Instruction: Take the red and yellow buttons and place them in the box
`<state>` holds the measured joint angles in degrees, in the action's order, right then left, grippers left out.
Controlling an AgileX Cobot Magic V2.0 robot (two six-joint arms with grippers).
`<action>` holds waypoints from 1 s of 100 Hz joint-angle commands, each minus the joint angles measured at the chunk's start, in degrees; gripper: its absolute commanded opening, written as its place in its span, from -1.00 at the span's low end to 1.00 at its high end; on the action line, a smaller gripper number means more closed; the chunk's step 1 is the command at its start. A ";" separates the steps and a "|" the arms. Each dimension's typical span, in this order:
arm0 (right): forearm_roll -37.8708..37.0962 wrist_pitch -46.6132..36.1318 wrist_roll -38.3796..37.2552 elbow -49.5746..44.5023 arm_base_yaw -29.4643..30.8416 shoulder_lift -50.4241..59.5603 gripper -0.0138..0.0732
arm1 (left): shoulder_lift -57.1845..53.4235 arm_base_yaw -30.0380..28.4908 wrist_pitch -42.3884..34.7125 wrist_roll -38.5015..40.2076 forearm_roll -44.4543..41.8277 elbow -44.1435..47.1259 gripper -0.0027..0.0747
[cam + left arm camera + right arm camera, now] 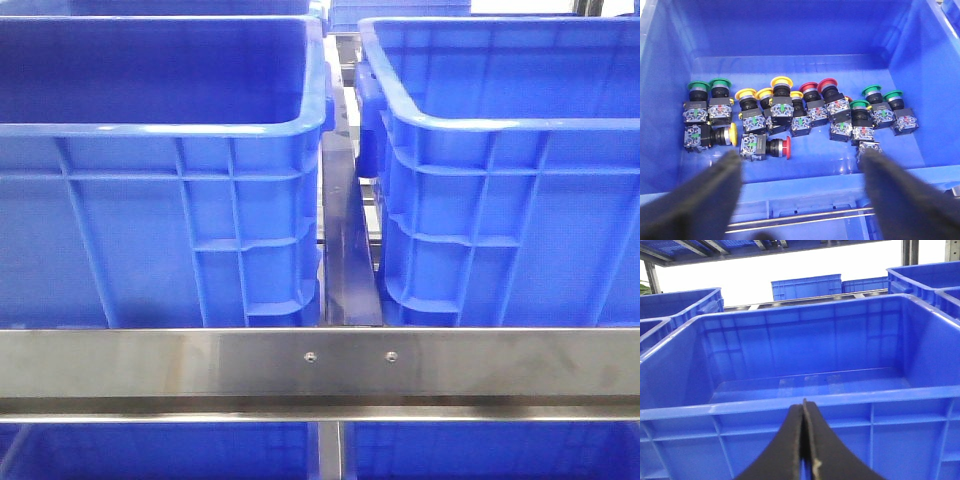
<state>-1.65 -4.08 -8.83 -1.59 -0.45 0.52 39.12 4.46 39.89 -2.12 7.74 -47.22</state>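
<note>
So your left end effector [800,165] hung wide open, the red button [784,148] lying just ahead between its fingers; right end effector [803,440] was closed, empty. Light, rigid, slick cap — you'd grab its blocky body.

No readable text, label or number on any bin [160,200] (buttons [790,115] too small).
</note>
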 commanded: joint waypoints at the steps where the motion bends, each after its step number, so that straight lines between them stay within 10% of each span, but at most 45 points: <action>1: -0.19 -4.60 0.13 1.16 0.30 1.34 -0.95 | 0.31 -0.04 -4.44 -0.13 0.79 -1.99 0.48; 100: -0.19 -4.60 0.13 1.16 0.30 1.34 -0.95 | 45.67 10.28 -2.49 0.24 4.10 -27.26 0.48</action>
<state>-1.65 -4.08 -8.83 -1.59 -0.45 0.52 83.44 14.31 39.90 -2.43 10.08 -70.88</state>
